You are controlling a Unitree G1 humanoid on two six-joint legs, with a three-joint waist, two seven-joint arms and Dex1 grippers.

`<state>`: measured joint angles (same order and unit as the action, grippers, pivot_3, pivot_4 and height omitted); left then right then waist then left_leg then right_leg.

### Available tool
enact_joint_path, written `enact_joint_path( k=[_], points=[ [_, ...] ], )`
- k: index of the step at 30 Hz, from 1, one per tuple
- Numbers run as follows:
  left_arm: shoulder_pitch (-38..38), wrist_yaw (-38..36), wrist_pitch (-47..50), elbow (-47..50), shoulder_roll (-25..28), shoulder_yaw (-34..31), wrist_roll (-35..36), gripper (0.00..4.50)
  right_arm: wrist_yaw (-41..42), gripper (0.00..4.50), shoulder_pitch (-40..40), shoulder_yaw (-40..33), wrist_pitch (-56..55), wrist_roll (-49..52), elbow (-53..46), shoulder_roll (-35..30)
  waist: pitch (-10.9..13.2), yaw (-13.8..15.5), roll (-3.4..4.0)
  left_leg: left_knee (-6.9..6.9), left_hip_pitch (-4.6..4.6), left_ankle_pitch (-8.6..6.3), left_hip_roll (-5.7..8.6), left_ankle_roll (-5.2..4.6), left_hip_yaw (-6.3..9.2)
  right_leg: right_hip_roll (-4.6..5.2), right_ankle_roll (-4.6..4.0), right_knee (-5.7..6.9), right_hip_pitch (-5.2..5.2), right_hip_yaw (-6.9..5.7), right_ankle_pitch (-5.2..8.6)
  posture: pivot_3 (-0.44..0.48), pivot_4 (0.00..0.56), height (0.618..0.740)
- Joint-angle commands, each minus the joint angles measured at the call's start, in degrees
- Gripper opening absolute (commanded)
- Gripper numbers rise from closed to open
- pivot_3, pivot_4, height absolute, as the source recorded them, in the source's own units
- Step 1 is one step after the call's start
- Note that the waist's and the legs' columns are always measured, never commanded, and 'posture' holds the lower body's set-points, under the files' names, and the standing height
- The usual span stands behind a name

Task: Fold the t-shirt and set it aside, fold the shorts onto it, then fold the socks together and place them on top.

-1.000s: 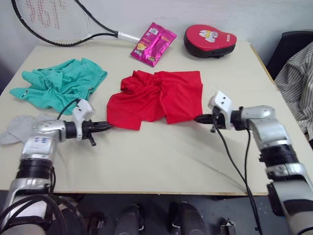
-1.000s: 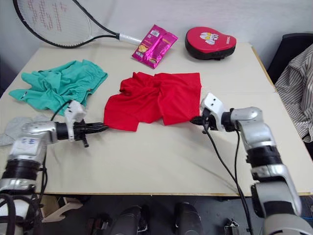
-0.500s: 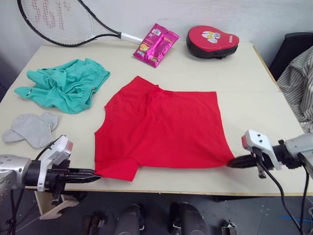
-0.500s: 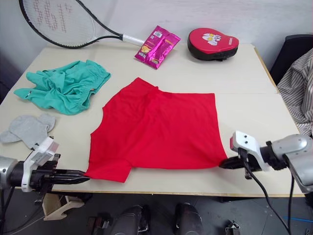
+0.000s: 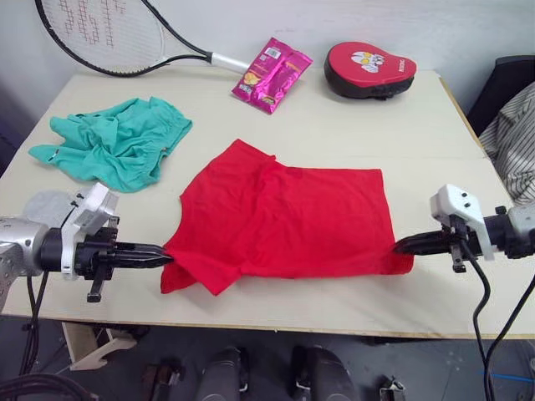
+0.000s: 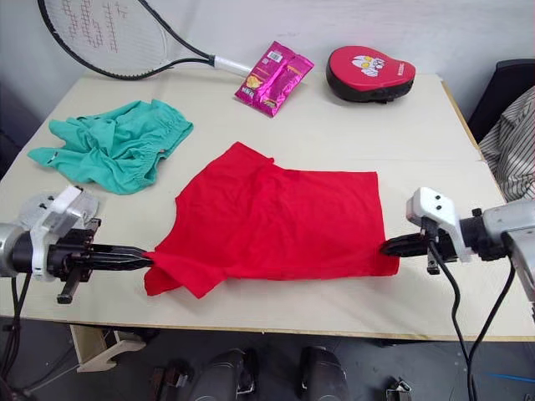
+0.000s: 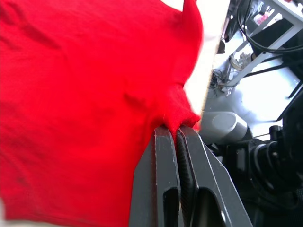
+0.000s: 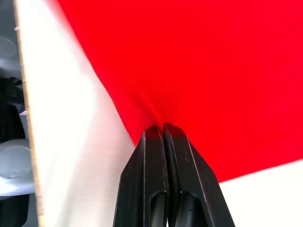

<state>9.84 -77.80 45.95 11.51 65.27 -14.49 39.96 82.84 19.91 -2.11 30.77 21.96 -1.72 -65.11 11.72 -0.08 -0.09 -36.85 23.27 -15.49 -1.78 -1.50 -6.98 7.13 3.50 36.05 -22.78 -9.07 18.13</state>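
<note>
The red t-shirt [image 5: 284, 213] lies spread flat across the middle of the table. My left gripper [image 5: 165, 258] is shut on its near left corner, beside a sleeve. My right gripper [image 5: 401, 247] is shut on its near right corner; the wrist views show cloth pinched between both pairs of fingers [image 7: 176, 137] [image 8: 161, 130]. The teal shorts [image 5: 113, 140] lie crumpled at the left of the table. A grey sock [image 5: 46, 203] peeks out behind my left arm near the left edge.
A tennis racket [image 5: 109, 33] lies at the far left, a pink snack packet [image 5: 272, 63] and a red padded mitt [image 5: 368, 68] at the far middle. A striped shirt [image 5: 512, 138] lies on a black chair beyond the table's right side. The table's front edge [image 5: 276, 313] runs just below the t-shirt.
Both grippers have carried the t-shirt's near edge back up the table from its front edge. The t-shirt is still spread, with its hem drawn further from the table edge.
</note>
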Motion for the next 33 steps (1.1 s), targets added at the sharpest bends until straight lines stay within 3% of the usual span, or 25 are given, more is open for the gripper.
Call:
enact_joint_path(
  k=[1,6,10,15,19,26,33],
  points=[
    [-3.5,-3.4,-1.4,0.5,2.9,-0.2,-1.1,0.02,1.5,0.0,-5.6,-0.9,-0.1,0.8,-3.3,-1.9,0.0,0.0,0.0,0.0,0.04,-0.01,-0.01,0.0,-0.02,-0.07,0.03,-0.01,0.0,0.0,0.03,0.0,0.15,0.74],
    [-10.0,-5.8,-2.4,0.6,5.1,-3.5,-1.5,0.02,0.9,0.0,-12.1,-4.5,0.9,1.7,-5.6,-3.3,0.0,-0.1,-0.03,-0.13,0.13,-0.16,-0.04,-0.16,-0.17,-0.29,0.21,-0.05,0.01,0.1,0.1,0.0,0.15,0.74],
    [-18.4,-7.2,-6.7,1.5,6.1,-5.9,-5.2,0.02,0.3,0.0,-22.2,-7.7,-3.1,-0.9,-7.1,-5.0,0.0,0.0,-0.04,-0.24,-0.08,-0.35,-0.05,-0.18,-0.14,-0.15,0.23,-0.09,0.12,0.15,0.1,0.0,0.15,0.74],
    [-24.9,-4.0,-10.6,4.1,1.4,-5.7,-7.1,0.02,-4.7,0.0,-30.7,-8.5,-11.9,-5.8,-5.9,-2.3,0.0,0.1,-0.03,-0.2,-0.1,-0.49,-0.07,-0.11,0.01,0.0,0.04,-0.07,0.13,0.11,-0.05,0.0,0.15,0.74],
    [-28.2,-2.0,-15.2,5.4,-1.5,-4.6,-10.2,0.02,-8.7,0.0,-32.7,-9.1,-13.4,-6.2,-5.3,1.0,-0.2,-0.2,-0.49,-0.16,-0.18,-0.44,-0.16,-0.07,0.05,-0.05,-0.01,-0.07,0.19,0.1,-0.09,0.0,0.15,0.74],
    [-22.3,-3.9,-10.4,5.6,1.0,-4.4,-6.1,0.02,-5.8,0.0,-32.8,-10.9,-10.3,-2.5,-6.1,-0.4,-0.3,0.1,-0.62,-0.23,-0.18,-0.43,-0.22,-0.13,0.05,-0.04,-0.1,-0.14,0.24,0.1,-0.2,0.0,0.15,0.74],
    [-8.0,-5.4,-10.8,-2.6,2.7,4.5,-8.8,0.02,-3.8,0.0,-27.1,-8.5,-7.9,-1.7,-2.8,-0.7,-0.1,0.0,-0.19,-0.17,-0.13,-0.38,-0.16,-0.19,0.0,-0.05,-0.1,-0.1,0.15,0.07,-0.19,0.0,0.15,0.74]
  ],
)
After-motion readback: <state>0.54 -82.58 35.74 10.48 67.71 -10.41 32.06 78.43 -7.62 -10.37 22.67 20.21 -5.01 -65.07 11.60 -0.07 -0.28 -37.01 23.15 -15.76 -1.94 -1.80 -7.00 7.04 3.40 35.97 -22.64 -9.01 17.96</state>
